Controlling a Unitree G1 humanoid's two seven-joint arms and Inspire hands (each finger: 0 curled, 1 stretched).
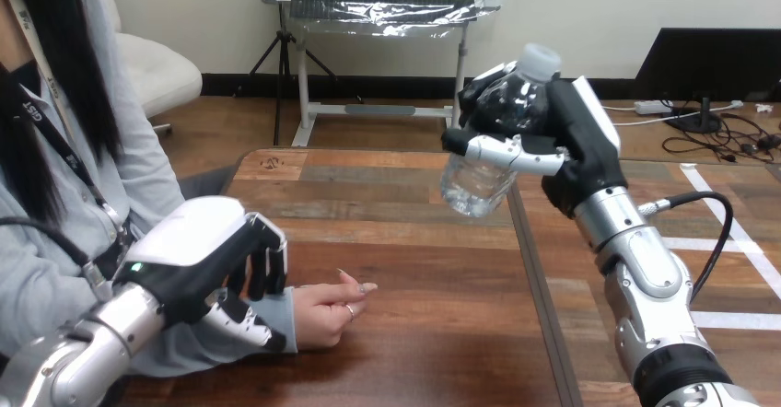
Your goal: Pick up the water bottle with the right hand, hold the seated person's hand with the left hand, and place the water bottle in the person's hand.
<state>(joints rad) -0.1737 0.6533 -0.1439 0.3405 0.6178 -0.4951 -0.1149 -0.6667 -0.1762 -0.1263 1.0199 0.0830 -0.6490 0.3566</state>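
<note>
A clear water bottle (479, 172) with a white cap hangs in the air over the table's far middle, tilted, with my right hand (553, 131) shut round its upper body. The person's hand (333, 310) rests on the wooden table (433, 333) at the lower left, fingers loosely curled. My left hand (207, 260) hovers by the person's wrist, its fingers and thumb part-curled and apart by the sleeve just behind that hand.
The person sits at the table's left side, their forearm lying along the near left edge. A dark seam (539, 287) runs front to back through the tabletop under the bottle. Bare wood lies between the person's hand and the bottle.
</note>
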